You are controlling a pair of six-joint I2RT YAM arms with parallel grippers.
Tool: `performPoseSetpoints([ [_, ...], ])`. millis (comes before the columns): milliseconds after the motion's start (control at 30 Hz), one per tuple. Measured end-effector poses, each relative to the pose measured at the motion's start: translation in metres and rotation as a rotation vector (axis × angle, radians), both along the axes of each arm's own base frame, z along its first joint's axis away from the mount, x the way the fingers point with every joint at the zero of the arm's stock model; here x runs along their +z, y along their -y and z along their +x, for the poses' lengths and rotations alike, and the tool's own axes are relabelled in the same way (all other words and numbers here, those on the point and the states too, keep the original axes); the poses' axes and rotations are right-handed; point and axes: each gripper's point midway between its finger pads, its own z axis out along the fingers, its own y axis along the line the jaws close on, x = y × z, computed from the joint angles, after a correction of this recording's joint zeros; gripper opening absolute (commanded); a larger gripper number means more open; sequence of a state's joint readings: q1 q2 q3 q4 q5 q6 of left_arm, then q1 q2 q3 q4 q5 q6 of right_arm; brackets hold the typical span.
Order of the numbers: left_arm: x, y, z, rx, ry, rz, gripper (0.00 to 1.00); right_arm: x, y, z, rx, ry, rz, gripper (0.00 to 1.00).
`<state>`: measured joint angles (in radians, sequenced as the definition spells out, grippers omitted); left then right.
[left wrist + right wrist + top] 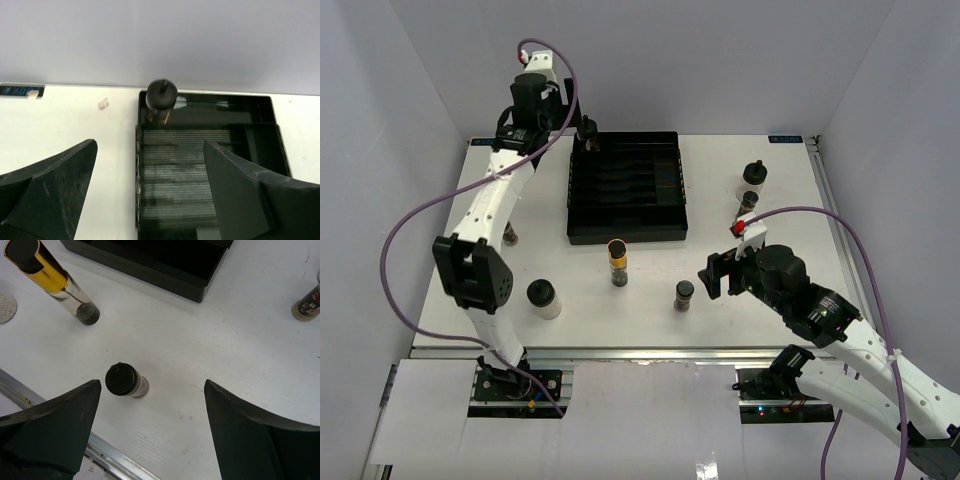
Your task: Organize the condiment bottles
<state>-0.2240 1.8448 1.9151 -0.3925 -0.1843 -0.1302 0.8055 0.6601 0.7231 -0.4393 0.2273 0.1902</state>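
Lower right of the top view: my right gripper, jaws spread and empty, just beside a dark jar upright on the table. Lower left: squat bottle. Centre: yellow-banded jar. Right: slim jar, with a knobbed bottle just behind. Upper centre: tray. Upper left: my left gripper, jaws wide and holding nothing, near a capped bottle upright in the tray's far-left corner.

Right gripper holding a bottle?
No, the right gripper is open and empty; the small black-capped jar stands free on the table.
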Motion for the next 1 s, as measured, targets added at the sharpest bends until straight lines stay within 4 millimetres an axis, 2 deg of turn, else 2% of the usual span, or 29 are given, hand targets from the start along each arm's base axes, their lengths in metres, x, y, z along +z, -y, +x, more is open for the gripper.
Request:
performPoseSetpoints([
  [33, 0.007, -0.002, -0.017, 0.008, 0.000, -0.018, 0.97, 0.000, 0.000, 0.000, 0.003, -0.001, 0.001, 0.90],
  [67, 0.006, -0.006, -0.036, 0.019, -0.013, -0.029, 0.97, 0.000, -0.001, -0.001, 0.006, -0.002, 0.003, 0.90],
  [133, -0.021, -0.014, -0.087, 0.042, -0.113, -0.027, 0.97, 0.000, -0.002, -0.002, 0.014, -0.005, 0.005, 0.90],
  [200, -0.050, -0.022, -0.126, 0.066, -0.215, -0.018, 0.95, 0.000, -0.003, -0.003, 0.023, -0.006, 0.010, 0.90],
  [367, -0.119, -0.037, -0.195, 0.130, -0.444, -0.018, 0.90, 0.001, -0.008, -0.008, 0.055, -0.017, 0.027, 0.91],
  [467, -0.142, -0.047, -0.232, 0.178, -0.537, -0.025, 0.89, -0.002, -0.012, -0.011, 0.074, -0.031, 0.037, 0.90],
  [533, -0.148, -0.053, -0.249, 0.208, -0.561, -0.037, 0.89, -0.005, -0.013, -0.012, 0.084, -0.040, 0.039, 0.90],
  [767, -0.152, -0.061, -0.285, 0.267, -0.544, -0.114, 0.88, -0.006, -0.014, -0.014, 0.091, -0.044, 0.041, 0.90],
  [1000, -0.184, -0.061, -0.306, 0.300, -0.665, -0.126, 0.88, -0.006, -0.014, -0.013, 0.090, -0.044, 0.041, 0.90],
])
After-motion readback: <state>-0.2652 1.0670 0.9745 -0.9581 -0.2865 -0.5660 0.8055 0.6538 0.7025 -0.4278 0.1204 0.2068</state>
